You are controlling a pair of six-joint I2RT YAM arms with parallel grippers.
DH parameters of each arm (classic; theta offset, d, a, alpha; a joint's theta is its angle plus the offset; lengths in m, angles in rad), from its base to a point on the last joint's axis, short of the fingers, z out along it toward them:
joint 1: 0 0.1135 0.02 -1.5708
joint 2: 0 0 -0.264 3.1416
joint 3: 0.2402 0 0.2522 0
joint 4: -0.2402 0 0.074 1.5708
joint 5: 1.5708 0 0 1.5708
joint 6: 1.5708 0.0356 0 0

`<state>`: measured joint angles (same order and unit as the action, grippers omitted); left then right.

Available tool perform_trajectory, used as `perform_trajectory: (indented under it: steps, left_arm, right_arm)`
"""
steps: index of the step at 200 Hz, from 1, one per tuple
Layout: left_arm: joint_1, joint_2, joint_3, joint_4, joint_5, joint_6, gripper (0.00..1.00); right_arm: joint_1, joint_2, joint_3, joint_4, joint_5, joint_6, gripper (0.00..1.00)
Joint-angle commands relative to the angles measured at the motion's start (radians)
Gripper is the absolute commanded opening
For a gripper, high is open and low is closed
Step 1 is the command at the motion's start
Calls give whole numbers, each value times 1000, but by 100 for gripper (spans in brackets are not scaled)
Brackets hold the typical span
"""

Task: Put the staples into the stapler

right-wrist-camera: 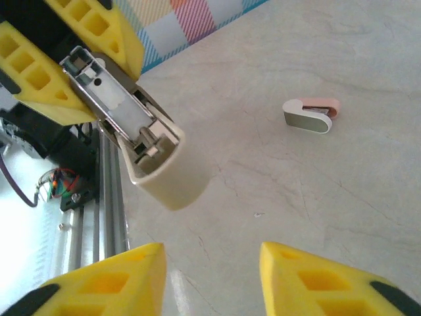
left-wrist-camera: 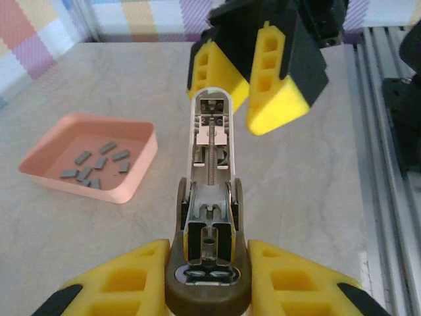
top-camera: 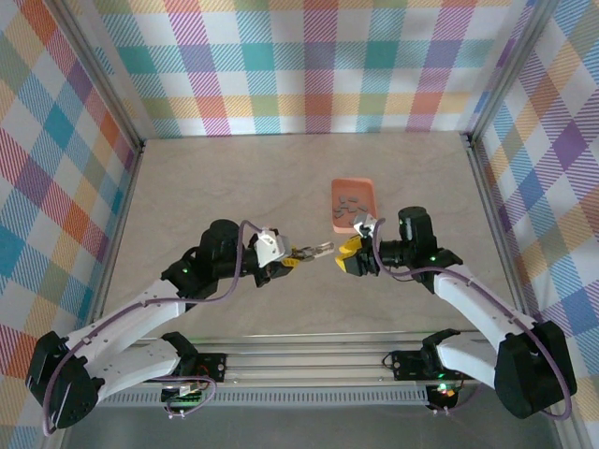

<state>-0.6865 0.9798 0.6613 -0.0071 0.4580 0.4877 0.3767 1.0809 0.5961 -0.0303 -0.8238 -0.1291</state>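
Left wrist view: the left fingers [left-wrist-camera: 125, 283] clamp the stapler [left-wrist-camera: 210, 164], hinged open above the surface [left-wrist-camera: 316, 191], its tip just beside the right fingers [left-wrist-camera: 279, 85], which stand apart holding nothing. Loose staples [left-wrist-camera: 95, 164] lie in the orange tray [left-wrist-camera: 135, 184].

There are 1 stapler [left-wrist-camera: 209, 197], 1 white-and-pink mini stapler [right-wrist-camera: 310, 115], 1 tray [left-wrist-camera: 135, 179], about 8 staples [left-wrist-camera: 100, 162].

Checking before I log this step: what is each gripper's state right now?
Left gripper: shut on the stapler.
Right gripper: open, holding nothing.
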Motion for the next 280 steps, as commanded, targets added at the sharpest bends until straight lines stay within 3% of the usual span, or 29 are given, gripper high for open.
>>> perform_trajectory:
  steps: [1,24,45,77,113,175,221,280]
  left_arm:
    - [7,-51,-25,71,-89,-47,17]
    - [7,-76,-54,94,-129,-39,17]
    - [6,-74,-58,99,-137,-40,17]
    - [7,-69,-89,169,-125,-107,17]
    - [4,-38,-105,227,-110,-153,17]
    - [0,-27,-94,242,-58,-176,17]
    - [-18,-32,-106,255,-70,-173,17]
    - [-21,-19,-98,260,-69,-164,16]
  right_arm:
    - [1,-41,32,48,47,309,52]
    - [16,-85,59,-31,177,537,62]
    - [55,-113,61,-58,264,738,65]
    - [189,-159,69,-54,419,868,66]
    - [265,-166,46,-27,596,1039,69]
    - [292,-185,-3,123,662,1139,68]
    - [292,-144,-1,221,639,1142,67]
    - [292,-69,-35,368,610,1237,58]
